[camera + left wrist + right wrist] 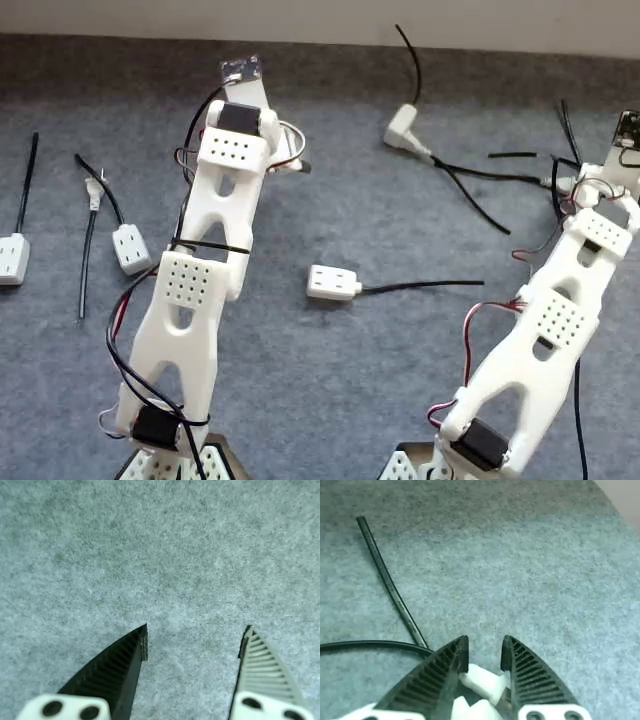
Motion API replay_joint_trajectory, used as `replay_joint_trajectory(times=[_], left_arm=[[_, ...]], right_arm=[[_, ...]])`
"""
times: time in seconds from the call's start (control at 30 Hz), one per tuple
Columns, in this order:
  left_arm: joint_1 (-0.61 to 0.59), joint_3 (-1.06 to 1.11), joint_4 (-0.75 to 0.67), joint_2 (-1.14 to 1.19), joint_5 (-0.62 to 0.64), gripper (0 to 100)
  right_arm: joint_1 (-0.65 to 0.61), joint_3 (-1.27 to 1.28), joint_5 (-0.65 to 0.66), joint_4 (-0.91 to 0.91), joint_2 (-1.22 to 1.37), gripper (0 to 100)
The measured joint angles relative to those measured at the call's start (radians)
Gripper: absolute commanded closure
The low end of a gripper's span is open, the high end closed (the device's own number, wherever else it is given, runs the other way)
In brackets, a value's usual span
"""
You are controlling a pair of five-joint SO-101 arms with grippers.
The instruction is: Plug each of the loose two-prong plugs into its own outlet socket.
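Left gripper (195, 635): fingers (120, 665) wide apart, empty, over bare grey worktop (150, 540).
Right gripper (485, 645): narrow, clamped on a white plug (482, 682); black cord (390, 585) just beside.
Centre socket (333, 283): lying between the arms.
Side sockets (130, 248): two, beyond the left arm.
Small plug (94, 190): near them.

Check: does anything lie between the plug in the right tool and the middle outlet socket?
Only loose black cords lying flat on the carpet between the right tool, shut on the white plug, and the middle socket. Nothing upright blocks that stretch.
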Motion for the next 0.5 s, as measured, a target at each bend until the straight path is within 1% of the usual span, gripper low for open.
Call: replay_joint_trajectory(times=[0.13,0.33,0.4,0.43,0.5], left_arm=[[0.000,0.000,0.000,0.000,0.000,70],[0.000,0.000,0.000,0.000,0.000,70],[0.000,0.000,0.000,0.000,0.000,70],[0.000,0.000,0.000,0.000,0.000,70],[0.000,0.000,0.000,0.000,0.000,70]], right_arm=[[-0.006,-0.018,0.000,0.252,-0.068,87.5],[-0.017,-0.101,0.006,0.743,-0.186,87.5],[-0.017,-0.137,0.040,0.884,-0.222,87.5],[-0.017,-0.158,0.051,0.925,-0.244,87.5],[-0.017,-0.221,0.058,0.950,-0.278,87.5]])
